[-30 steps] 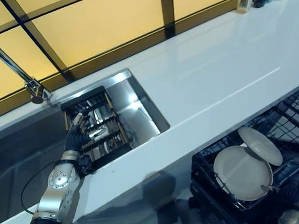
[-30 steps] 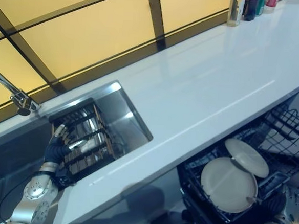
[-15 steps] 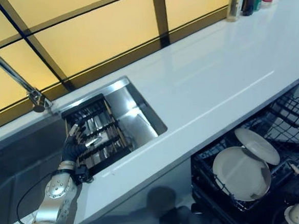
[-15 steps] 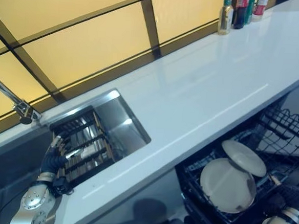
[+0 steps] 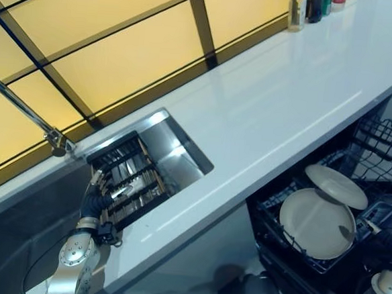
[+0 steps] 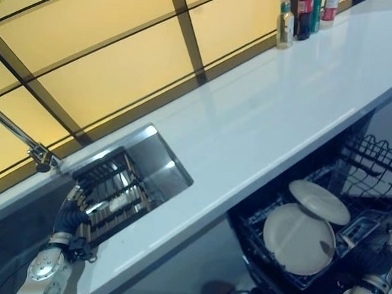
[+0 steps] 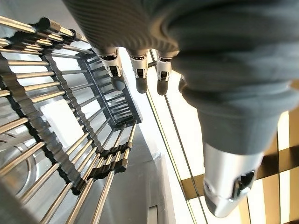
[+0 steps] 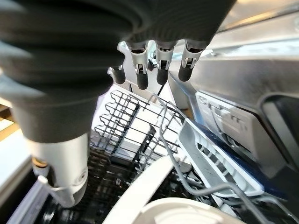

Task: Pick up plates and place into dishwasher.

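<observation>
Two pale plates stand in the dishwasher's lower rack (image 5: 276, 196): a large plate (image 5: 317, 223) and a smaller plate (image 5: 336, 186) leaning over its top edge. My right hand (image 6: 382, 259) is just right of the large plate, apart from it, fingers (image 8: 161, 70) straight and holding nothing; the plate's rim (image 8: 149, 191) shows below them in the right wrist view. My left hand (image 5: 97, 197) hovers over the slatted rack (image 5: 132, 177) in the sink, fingers (image 7: 140, 74) straight and empty.
A long white counter (image 5: 280, 92) runs between the sink and the open dishwasher. A faucet (image 5: 23, 111) arches over the sink's left side. Bottles (image 5: 307, 3) stand at the counter's far end. A black wire upper rack (image 5: 384, 143) juts out beyond the plates.
The camera has shifted. My right hand has drawn back from the large plate's rim, which it touched a second ago. My left hand stays over the sink rack.
</observation>
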Available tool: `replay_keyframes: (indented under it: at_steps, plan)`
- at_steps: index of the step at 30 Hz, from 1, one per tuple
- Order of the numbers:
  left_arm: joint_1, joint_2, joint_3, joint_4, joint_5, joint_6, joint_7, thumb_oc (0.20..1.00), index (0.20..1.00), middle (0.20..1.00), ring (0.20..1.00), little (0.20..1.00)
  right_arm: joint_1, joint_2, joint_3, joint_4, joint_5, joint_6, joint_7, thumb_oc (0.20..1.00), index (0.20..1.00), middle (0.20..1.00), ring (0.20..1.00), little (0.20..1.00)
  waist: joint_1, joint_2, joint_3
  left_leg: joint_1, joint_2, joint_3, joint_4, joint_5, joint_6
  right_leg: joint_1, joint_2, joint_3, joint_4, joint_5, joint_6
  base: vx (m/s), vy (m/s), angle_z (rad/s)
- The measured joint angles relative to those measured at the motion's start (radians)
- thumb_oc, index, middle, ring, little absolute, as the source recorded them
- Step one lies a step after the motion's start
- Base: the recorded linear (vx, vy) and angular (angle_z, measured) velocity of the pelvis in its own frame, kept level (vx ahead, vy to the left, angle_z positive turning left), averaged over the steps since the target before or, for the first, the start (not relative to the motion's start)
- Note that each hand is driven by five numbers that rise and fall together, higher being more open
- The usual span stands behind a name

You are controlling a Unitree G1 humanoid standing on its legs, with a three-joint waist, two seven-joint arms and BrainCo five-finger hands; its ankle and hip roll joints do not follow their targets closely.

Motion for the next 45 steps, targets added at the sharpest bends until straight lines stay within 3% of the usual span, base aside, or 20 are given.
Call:
replay_keyframes:
  at_steps: [8,17,23,30,39,45]
  plan:
    - [0.000,-0.016,-0.036,0.001,-0.001,0.000,0.025,1.000,1.000,1.000,1.000,1.000,-0.047,-0.071,0.015,0.033,0.010,0.012,-0.015,1.000,1.000,1.000,1.000,1.000,0.005,0.019,0.039,-0.048,-0.011,-0.032,0.025,0.003,0.004,-0.036,-0.021,-0.015,0.018,0.001,0.001,-0.04,0.009,0.08]
    - [-0.003,-0.025,-0.057,0.001,-0.001,-0.004,0.051,1.000,1.000,1.000,1.000,1.000,-0.075,-0.075,0.016,0.041,0.095,0.025,-0.026,1.000,1.000,1.000,1.000,1.000,0.008,0.059,0.083,-0.080,-0.019,-0.034,0.039,0.011,0.003,-0.070,-0.034,-0.018,0.023,-0.001,0.000,-0.02,0.010,0.00]
    - [-0.020,-0.025,-0.071,0.000,-0.002,-0.041,0.090,1.000,1.000,1.000,1.000,1.000,-0.131,-0.063,0.016,0.083,0.229,0.023,-0.147,1.000,1.000,1.000,1.000,1.000,0.009,0.099,0.099,-0.132,-0.027,-0.033,0.054,0.014,0.007,-0.120,-0.041,-0.016,0.030,0.003,0.005,-0.07,0.018,0.02]
    - [-0.041,-0.025,-0.093,-0.002,-0.012,-0.045,0.105,1.000,1.000,1.000,1.000,1.000,-0.168,-0.056,0.028,0.093,0.285,0.022,-0.159,1.000,1.000,1.000,1.000,1.000,0.030,0.122,0.110,-0.140,-0.031,-0.031,0.051,0.014,0.007,-0.141,-0.043,-0.015,0.044,0.000,0.001,0.00,0.001,-0.02]
    - [-0.043,-0.010,-0.095,-0.007,-0.037,-0.051,0.106,1.000,1.000,1.000,1.000,1.000,-0.209,-0.078,0.013,0.094,0.369,0.020,-0.065,1.000,1.000,1.000,1.000,1.000,0.030,0.123,0.116,-0.159,-0.042,-0.027,0.054,0.012,0.011,-0.175,-0.060,-0.016,0.060,0.004,0.004,0.00,-0.010,-0.05]
    - [-0.052,-0.002,-0.092,-0.007,-0.052,-0.048,0.115,1.000,1.000,1.000,1.000,1.000,-0.251,-0.106,0.007,0.105,0.492,0.017,0.108,1.000,1.000,1.000,1.000,1.000,0.029,0.125,0.132,-0.173,-0.048,-0.034,0.056,0.009,0.013,-0.191,-0.072,-0.025,0.075,0.004,0.004,0.00,-0.015,-0.05]
